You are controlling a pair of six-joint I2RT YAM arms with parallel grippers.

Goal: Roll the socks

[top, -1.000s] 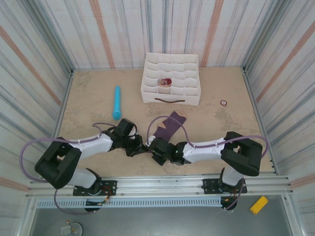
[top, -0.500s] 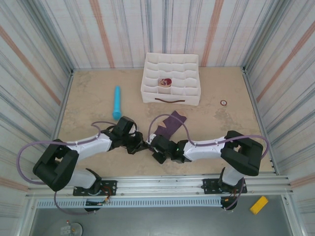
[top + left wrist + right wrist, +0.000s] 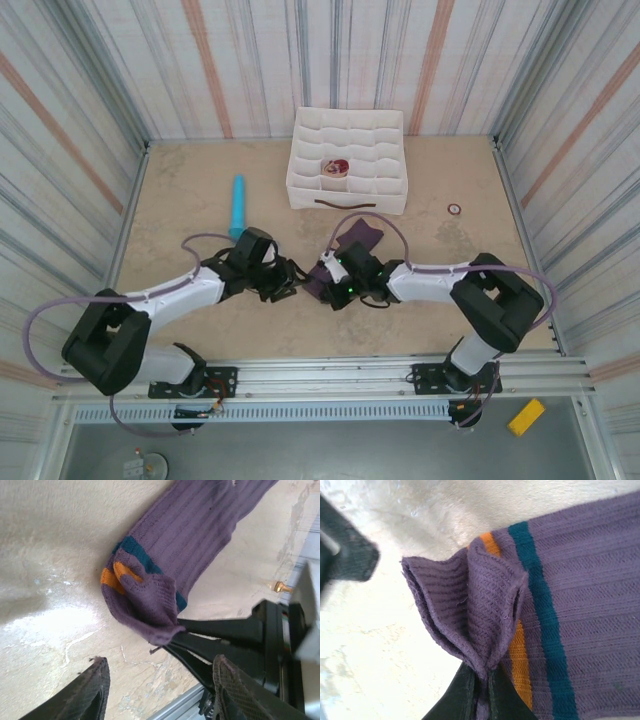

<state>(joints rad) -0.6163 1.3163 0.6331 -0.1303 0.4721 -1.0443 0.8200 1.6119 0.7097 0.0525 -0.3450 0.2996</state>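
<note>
Fingers (image 3: 462, 702) of the right gripper (image 3: 481, 692) are pinched together on the cuff of the purple sock (image 3: 585, 590), bunching the ribbed edge into a folded peak beside the orange and teal stripes. From the left wrist, those same black fingers (image 3: 215, 630) reach in from the right and clamp the cuff's lowest corner. That end of the sock is curled over itself, while the rest of it lies flat on the surface (image 3: 50, 540).

The left gripper (image 3: 160, 667) has its fingers (image 3: 92, 690) spread apart with nothing between them (the tips sit just short of the cuff, and no contact shows).

From above, the two arms meet near the middle of the surface, wrists angled toward each other. The cuff end of the sock is between them, largely hidden under the hardware. The sock's free end (image 3: 358, 236) stretches away toward the far side and stops near the front wall of a white box (image 3: 345, 202) divided into many small compartments.

A rolled beige-and-maroon sock (image 3: 335, 168) sits in one compartment on the box's left half (which row is hard to tell). A light-blue cylinder (image 3: 237, 208) lies on the surface left of the box, close to the left arm's wrist. A small ring (image 3: 454, 209) rests to the right of the box, well apart from both arms.
</note>
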